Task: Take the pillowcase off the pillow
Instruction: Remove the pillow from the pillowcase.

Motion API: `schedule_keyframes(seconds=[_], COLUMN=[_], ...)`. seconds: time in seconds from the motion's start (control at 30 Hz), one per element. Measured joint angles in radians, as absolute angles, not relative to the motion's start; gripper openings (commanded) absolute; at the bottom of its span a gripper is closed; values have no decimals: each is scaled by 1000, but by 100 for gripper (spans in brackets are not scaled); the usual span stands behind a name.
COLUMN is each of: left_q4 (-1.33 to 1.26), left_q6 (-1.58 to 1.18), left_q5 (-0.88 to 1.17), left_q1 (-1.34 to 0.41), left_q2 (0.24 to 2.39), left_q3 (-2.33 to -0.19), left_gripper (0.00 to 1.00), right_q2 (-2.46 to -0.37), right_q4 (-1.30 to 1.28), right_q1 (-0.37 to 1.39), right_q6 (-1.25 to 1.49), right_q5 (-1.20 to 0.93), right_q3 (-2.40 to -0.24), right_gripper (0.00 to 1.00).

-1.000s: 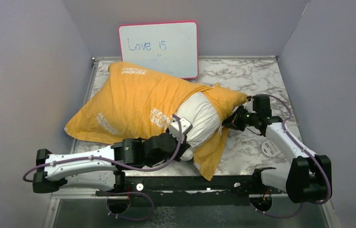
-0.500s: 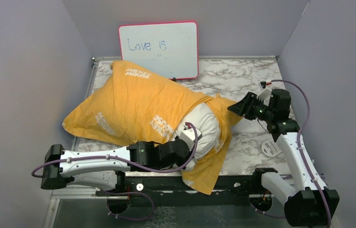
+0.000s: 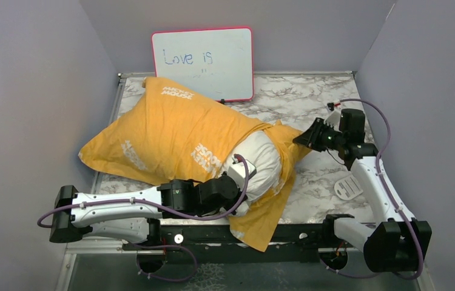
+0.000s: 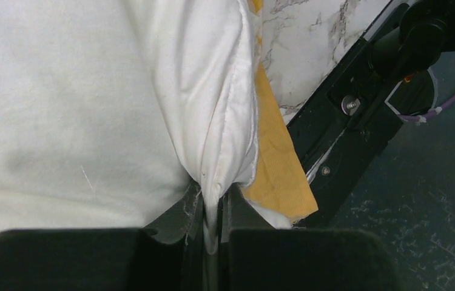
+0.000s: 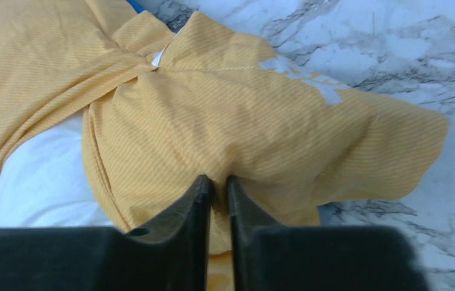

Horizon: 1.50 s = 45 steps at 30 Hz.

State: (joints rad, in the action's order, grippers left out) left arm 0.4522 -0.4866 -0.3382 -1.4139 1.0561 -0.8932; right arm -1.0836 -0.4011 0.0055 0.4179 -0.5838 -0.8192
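Down at the near edge, the left gripper (image 4: 212,203) is clamped tight on a seam of the white pillow (image 4: 61,109), with a ridge of white cloth bunched between its fingers. A flap of the yellow-orange pillowcase (image 3: 170,130) spills over the table's near edge just beside it. The pillow's bare white end pokes out of the case's open mouth. The rest lies inside, running off toward the far left corner of the marble table (image 3: 316,97). Over on the right, the right gripper (image 5: 217,182) is closing on a pucker of the pillowcase near its loose corner, fingers nearly together. A small white slotted disc (image 3: 347,186) lies by that arm. At the back, a pink-framed whiteboard (image 3: 204,60) leans on the wall, reading "Love is".
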Motion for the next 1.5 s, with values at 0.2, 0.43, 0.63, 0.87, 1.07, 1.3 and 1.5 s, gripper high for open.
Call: schedule_keyframes(seconds=[0.2,0.43,0.63,0.87,1.07,1.3,1.5], left_q4=[463,519,583,616,569,479,450], left_q6=[-493,-550,-600,-607,-589,-553,-523], left_q5=[-340,-332,-326,-327,-327,-329,-329], left_q1=[-1414,-1414,-1413,-1414,-1415,-1415,-1415], left_q2=[1048,905,726,763,881,934,966], left_q3=[-893,-848,-796,-797,-819,-819,-828], left_gripper=[0,0,0,0,0,0,0], right_q2=[-1125,-1291,-1475,-1488,-1241,-969,-996], right_q4=[-415,-404,-405,-393,-408,-431,-473], right_q1=[12,20,33,23,10,78,151], right_q6=[459,518,545,526,503,515,500], right_q5=[-364,-204,-318,-422,-451,-516,-527], right_q3=[-900,-974,-996,-990,-908,-753,-714], right_gripper=[1,1,3,54,61,60,50])
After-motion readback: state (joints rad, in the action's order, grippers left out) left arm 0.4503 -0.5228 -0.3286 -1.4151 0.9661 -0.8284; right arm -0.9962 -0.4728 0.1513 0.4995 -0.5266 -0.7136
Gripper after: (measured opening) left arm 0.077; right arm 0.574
